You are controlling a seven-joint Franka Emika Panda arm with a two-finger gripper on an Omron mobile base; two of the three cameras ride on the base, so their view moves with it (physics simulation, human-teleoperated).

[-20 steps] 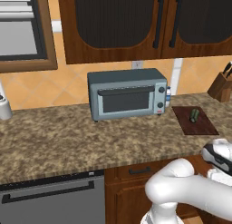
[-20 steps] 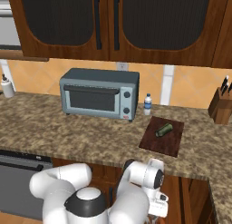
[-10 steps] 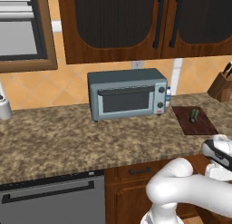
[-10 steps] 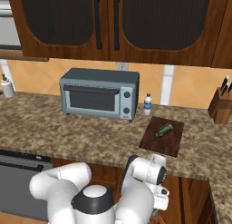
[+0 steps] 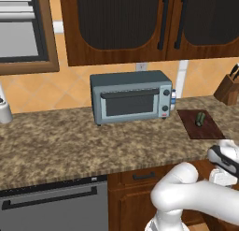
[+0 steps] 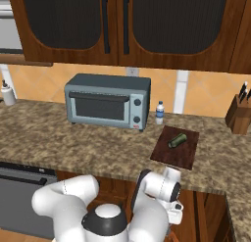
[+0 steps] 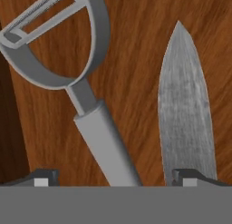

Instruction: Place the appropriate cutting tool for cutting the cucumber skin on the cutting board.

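Note:
The hand view looks down close on a grey peeler (image 7: 90, 114) with a loop-shaped head, lying on brown wood. A steel knife blade (image 7: 186, 109) lies beside it on the right. My gripper (image 7: 117, 177) is open, its two dark fingertips (image 7: 43, 177) spread wide with the peeler's handle between them and the knife blade by the right tip. On the counter, the small dark green cucumber (image 6: 177, 139) (image 5: 200, 118) lies on the dark reddish-brown cutting board (image 6: 184, 153) (image 5: 207, 130). The arm is folded low in front of the counter, below the board.
A grey toaster oven (image 6: 108, 100) stands on the granite counter (image 6: 59, 138), a small water bottle (image 6: 159, 112) at its right. A tan knife block (image 6: 239, 116) stands at the far right. Dark cabinets hang above, and a dishwasher front (image 5: 51, 206) sits below left.
The arm's wrist has shifted only slightly, low in front of the counter. The cucumber and the board have not moved.

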